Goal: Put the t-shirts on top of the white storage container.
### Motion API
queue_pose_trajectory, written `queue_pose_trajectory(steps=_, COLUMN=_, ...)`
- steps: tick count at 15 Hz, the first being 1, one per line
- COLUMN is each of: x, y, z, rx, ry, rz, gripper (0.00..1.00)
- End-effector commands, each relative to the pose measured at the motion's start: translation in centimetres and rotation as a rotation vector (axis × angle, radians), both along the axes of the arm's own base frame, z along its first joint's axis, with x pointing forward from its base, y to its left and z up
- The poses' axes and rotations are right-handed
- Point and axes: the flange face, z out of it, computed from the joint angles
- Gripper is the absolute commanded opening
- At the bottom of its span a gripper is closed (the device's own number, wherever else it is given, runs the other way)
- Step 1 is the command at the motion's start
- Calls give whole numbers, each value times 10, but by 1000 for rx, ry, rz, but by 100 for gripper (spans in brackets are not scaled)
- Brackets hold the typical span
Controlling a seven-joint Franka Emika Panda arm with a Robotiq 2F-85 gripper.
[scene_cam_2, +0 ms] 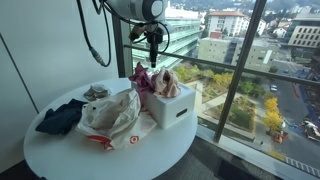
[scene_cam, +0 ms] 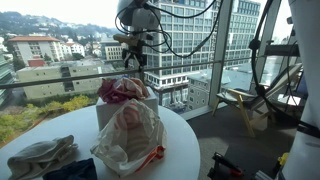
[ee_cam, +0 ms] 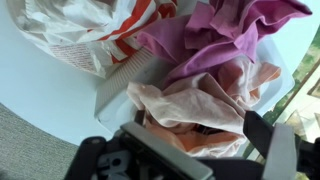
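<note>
A white storage container (scene_cam_2: pixel 180 108) stands on a round white table (scene_cam_2: pixel 150 152), also seen in an exterior view (scene_cam: pixel 102 113). Pink, magenta and peach t-shirts (scene_cam_2: pixel 158 82) are heaped on its top, and they show in the other exterior view too (scene_cam: pixel 122 90). My gripper (scene_cam_2: pixel 152 60) hangs just above the heap in both exterior views (scene_cam: pixel 132 58). In the wrist view its fingers (ee_cam: pixel 205 138) are spread wide over a peach t-shirt (ee_cam: pixel 190 105), beside a magenta one (ee_cam: pixel 240 30). The container's rim (ee_cam: pixel 120 85) shows below them.
A white plastic bag with red print (scene_cam: pixel 130 135) (scene_cam_2: pixel 110 115) (ee_cam: pixel 90 30) lies against the container. A grey cloth (scene_cam: pixel 40 155) (scene_cam_2: pixel 97 93) and a dark blue cloth (scene_cam: pixel 75 170) (scene_cam_2: pixel 60 117) lie on the table. A window wall stands close behind.
</note>
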Motion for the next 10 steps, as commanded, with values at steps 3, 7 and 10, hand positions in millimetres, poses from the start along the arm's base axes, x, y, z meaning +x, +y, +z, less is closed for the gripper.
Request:
queue_pose_trajectory(steps=3, x=-99, y=72, z=35, rx=41, ry=186, rz=147, gripper=100)
queue_pose_trajectory(steps=7, x=-168, y=122, z=39, rx=-24, ry=269, rz=242, gripper=100)
queue_pose_trajectory(steps=10, x=-219, y=156, z=31, rx=-91, ry=301, rz=301, gripper=100)
